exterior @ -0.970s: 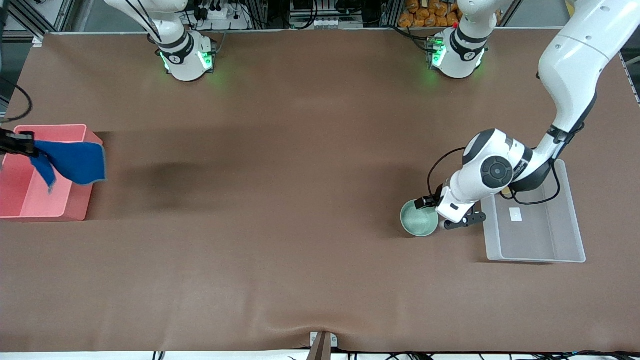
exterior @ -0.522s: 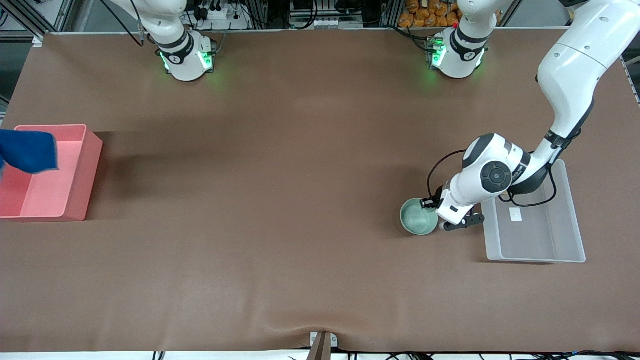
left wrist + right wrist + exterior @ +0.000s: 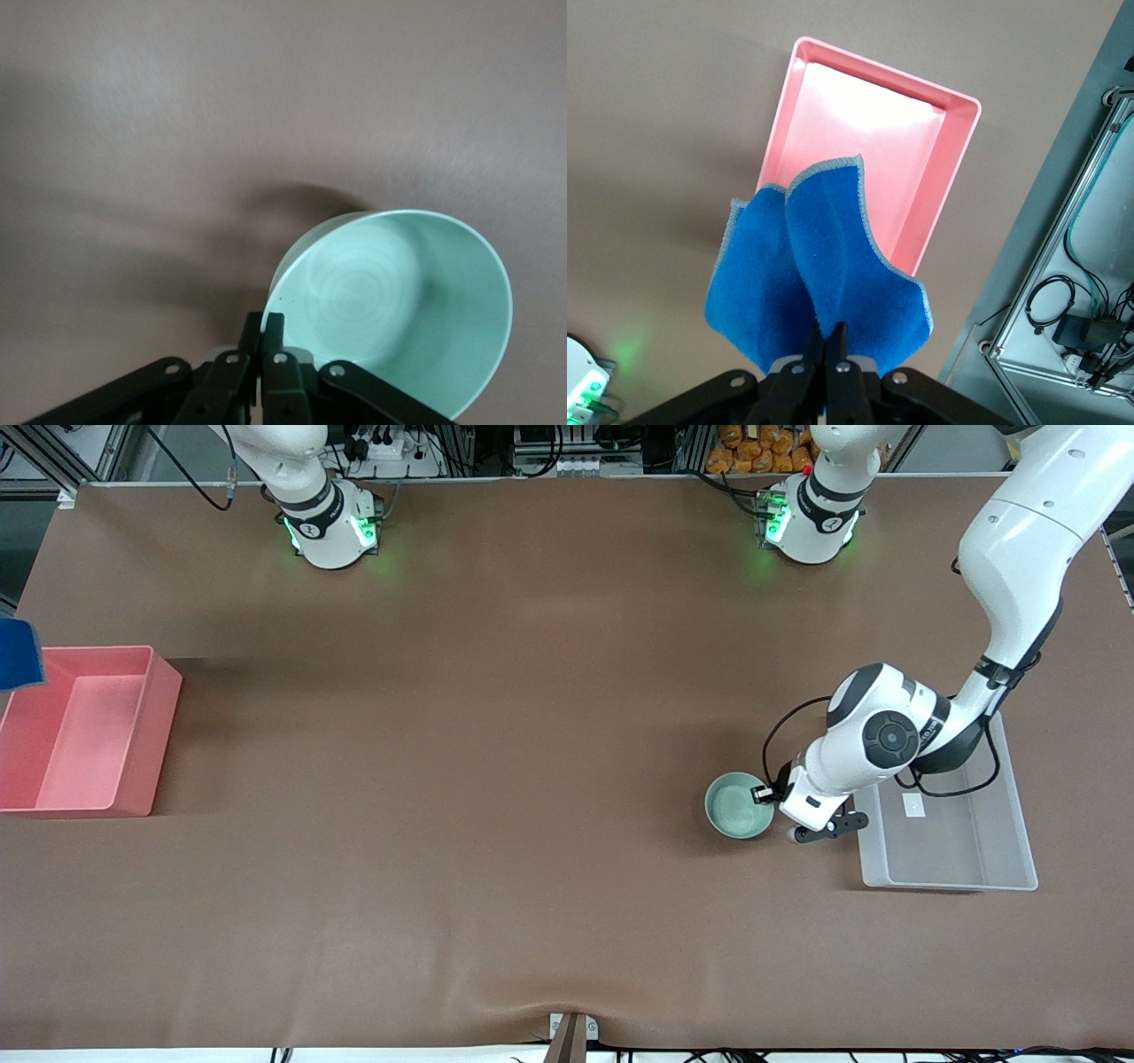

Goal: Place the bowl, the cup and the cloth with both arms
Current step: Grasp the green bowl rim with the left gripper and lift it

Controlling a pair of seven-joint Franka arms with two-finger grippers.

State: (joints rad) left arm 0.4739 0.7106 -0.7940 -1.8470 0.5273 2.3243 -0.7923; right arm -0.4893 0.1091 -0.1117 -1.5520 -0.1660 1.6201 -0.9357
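Note:
The pale mint-green bowl [image 3: 738, 804] is near the clear tray, at the left arm's end of the table. My left gripper [image 3: 772, 804] is shut on its rim. In the left wrist view the bowl [image 3: 399, 301] hangs tilted from my left gripper [image 3: 270, 323], with its shadow on the mat below. My right gripper [image 3: 837, 341] is shut on the blue cloth [image 3: 819, 266], which hangs high over the pink bin [image 3: 868, 133]. In the front view only a corner of the cloth [image 3: 18, 654] shows at the frame's edge. The yellow cup is out of view.
A clear plastic tray [image 3: 1010, 850] lies beside the bowl, partly under the left arm's elbow. The pink bin [image 3: 133, 779] stands at the right arm's end of the table. A metal frame with cables [image 3: 1063, 292] runs past the table's edge there.
My right gripper has carried the blue cloth from over the pink bin almost out of the front view. My left gripper and the bowl have shifted slightly.

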